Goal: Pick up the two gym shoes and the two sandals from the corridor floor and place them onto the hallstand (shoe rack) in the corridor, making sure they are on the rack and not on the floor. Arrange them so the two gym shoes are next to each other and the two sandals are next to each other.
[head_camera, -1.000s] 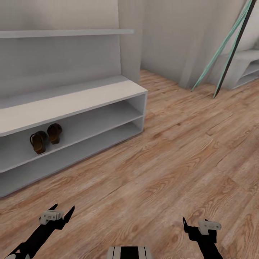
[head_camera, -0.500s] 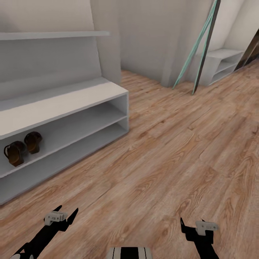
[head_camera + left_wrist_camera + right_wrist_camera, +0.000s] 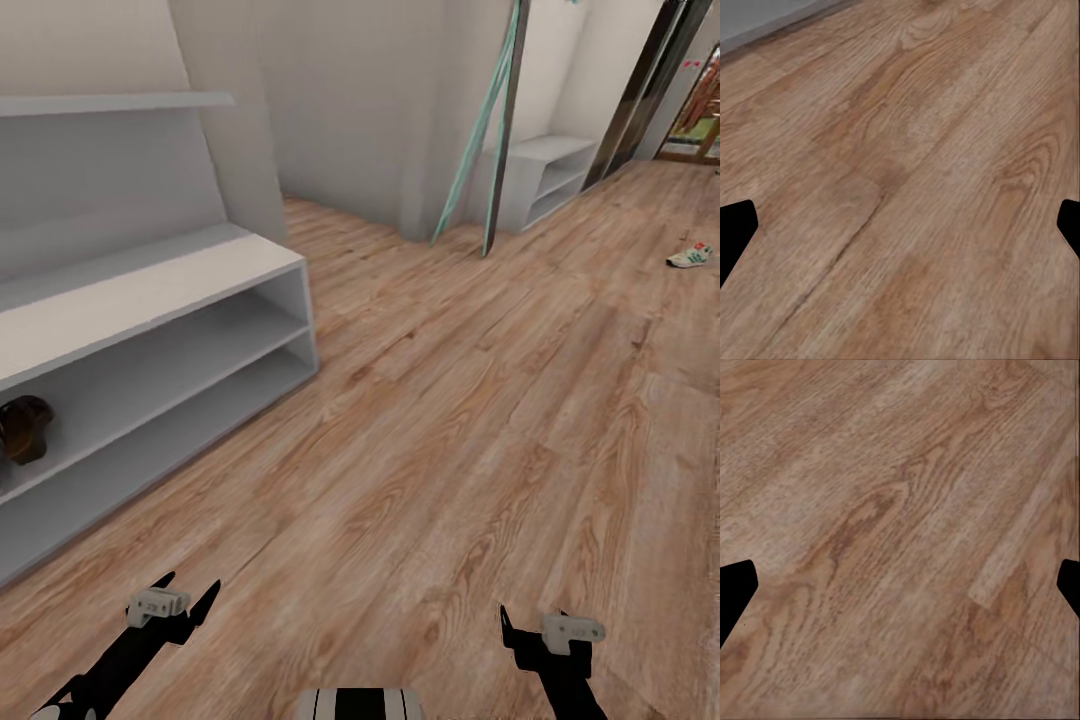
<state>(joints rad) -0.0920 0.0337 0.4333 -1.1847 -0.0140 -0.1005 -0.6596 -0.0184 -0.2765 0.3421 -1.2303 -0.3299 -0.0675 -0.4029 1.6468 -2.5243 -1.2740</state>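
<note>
A: Sandal [image 3: 22, 428] sits on the hallstand [image 3: 150, 300] upper tier, cut off at the frame edge; second one can't be confirmed.
B: Gym shoe [image 3: 691, 256] lies far off on the corridor floor [image 3: 450, 430], not yet fetched. Left gripper [image 3: 170, 595] and right gripper [image 3: 535, 625] both spread apart, holding nothing.

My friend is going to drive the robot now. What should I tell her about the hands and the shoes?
Left gripper: open, empty, hanging over the wood-plank corridor floor.
Right gripper: open, empty, over the same floor.
One dark brown leather sandal sits on the upper shoe tier of the wide white-grey hallstand, at the picture's left edge; a second one cannot be made out here.
One white gym shoe with green stripes lies on the floor far ahead to the right, near the doorway. The other gym shoe is not located yet.
Left to do: drive over, pick up the gym shoes, set them side by side on the rack.
</note>
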